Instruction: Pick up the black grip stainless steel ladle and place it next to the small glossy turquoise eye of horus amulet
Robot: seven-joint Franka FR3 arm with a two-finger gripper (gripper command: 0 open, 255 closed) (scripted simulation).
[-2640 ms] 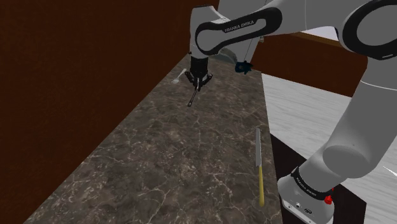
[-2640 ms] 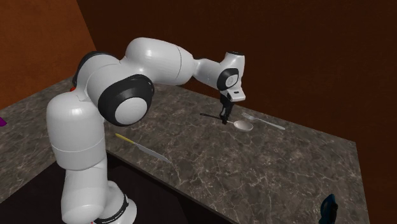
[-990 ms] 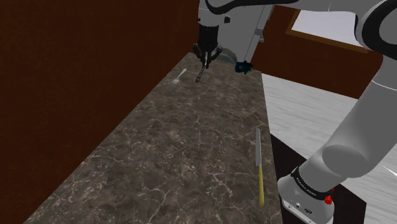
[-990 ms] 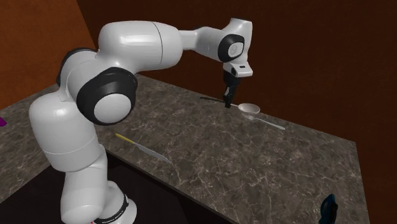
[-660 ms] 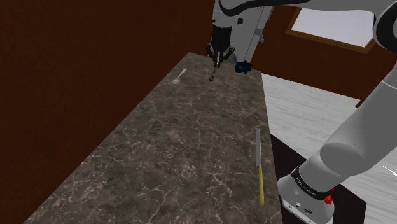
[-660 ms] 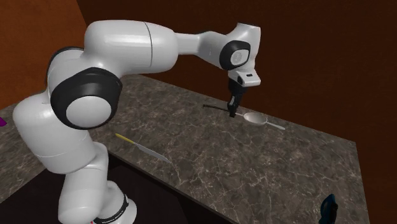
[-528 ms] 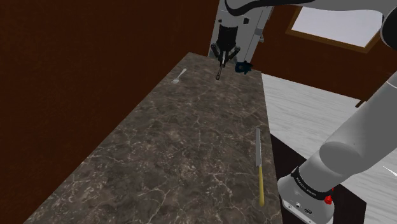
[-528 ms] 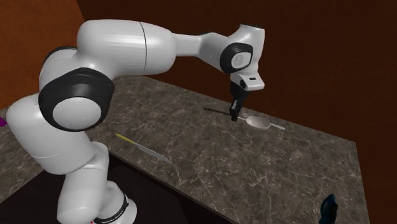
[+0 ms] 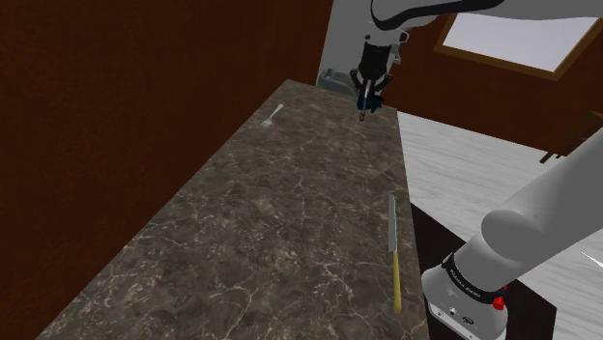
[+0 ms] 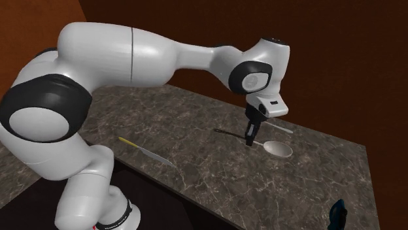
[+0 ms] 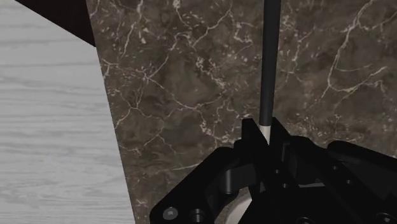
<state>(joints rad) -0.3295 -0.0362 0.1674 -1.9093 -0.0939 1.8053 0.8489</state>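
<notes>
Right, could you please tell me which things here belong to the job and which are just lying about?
Belonging to the job: the ladle, clasped in the pincer; the dark blue amulet.
Just lying about: the yellow-handled knife; the small pale fork.

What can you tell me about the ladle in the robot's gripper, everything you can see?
The ladle has a slim black handle, a short silvery neck and a round, pale metallic bowl. The gripper has its jaws shut where handle meets neck, so it lies roughly level, handle out one side, bowl out the other. It appears lifted well above the dark marbled countertop; nothing else touches it.
</notes>
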